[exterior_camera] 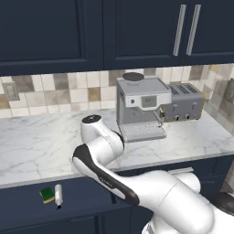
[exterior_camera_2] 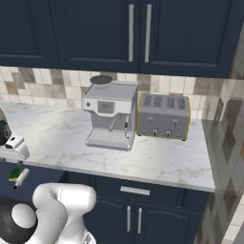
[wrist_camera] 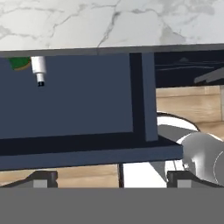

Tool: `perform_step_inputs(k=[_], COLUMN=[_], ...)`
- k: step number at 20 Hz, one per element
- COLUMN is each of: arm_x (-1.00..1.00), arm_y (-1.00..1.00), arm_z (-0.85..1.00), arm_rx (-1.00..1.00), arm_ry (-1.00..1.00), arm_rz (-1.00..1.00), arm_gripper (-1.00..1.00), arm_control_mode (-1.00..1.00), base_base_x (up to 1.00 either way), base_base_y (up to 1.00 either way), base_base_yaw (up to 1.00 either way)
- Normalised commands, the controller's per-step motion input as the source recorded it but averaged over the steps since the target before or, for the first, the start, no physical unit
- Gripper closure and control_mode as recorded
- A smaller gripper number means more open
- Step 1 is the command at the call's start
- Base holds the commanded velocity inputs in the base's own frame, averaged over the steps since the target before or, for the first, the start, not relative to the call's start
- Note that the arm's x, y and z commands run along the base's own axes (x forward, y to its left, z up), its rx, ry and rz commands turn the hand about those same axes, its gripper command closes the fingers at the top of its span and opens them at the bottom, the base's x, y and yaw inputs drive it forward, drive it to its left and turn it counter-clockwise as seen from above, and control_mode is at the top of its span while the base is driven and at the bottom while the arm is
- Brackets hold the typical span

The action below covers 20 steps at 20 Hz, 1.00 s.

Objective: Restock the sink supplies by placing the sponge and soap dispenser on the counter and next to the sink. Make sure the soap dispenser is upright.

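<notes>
1. Below the front edge of the table (exterior_camera: 41, 146), inside an open drawer (wrist_camera: 78, 105), the sponge (exterior_camera: 46, 194) and the soap bottle (exterior_camera: 58, 195) lie side by side, just beside each other, the sponge to the left in the left base view.
2. The soap bottle lies flat, not upright, its dark nozzle pointing away from the table edge.
3. In the right base view both sit at the far left, the sponge (exterior_camera_2: 15, 172) partly hidden and the bottle (exterior_camera_2: 21, 177) tilted.
4. The hand (wrist_camera: 111, 179) is spread wide and holds nothing; its two dark fingertips (wrist_camera: 43, 178) show well apart in the hand view, below the drawer's front edge.
5. On the table stand a coffee machine (exterior_camera: 139, 107) and, just beside it, a toaster (exterior_camera: 185, 101).
6. Dark blue cupboards (exterior_camera_2: 138, 33) hang above.
</notes>
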Motion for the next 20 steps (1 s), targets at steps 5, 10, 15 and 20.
perform_step_inputs(k=[5,10,15,20], arm_x=[-0.06,-0.01,0.01,0.0], arm_y=[0.5,0.38,0.17,0.06], arm_z=[-0.47,-0.47,-0.53,-0.61], arm_rx=[-0.11,-0.09,-0.03,0.0], arm_ry=[0.06,0.04,0.02,0.01], arm_rz=[0.08,0.08,0.05,0.0], arm_gripper=[-1.0,-1.0,-1.0,-1.0], arm_control_mode=[-1.0,-1.0,-1.0,-1.0], base_base_x=[0.0,0.0,0.0,0.0], base_base_y=[0.0,0.0,0.0,0.0], base_base_yaw=[0.0,0.0,0.0,0.0])
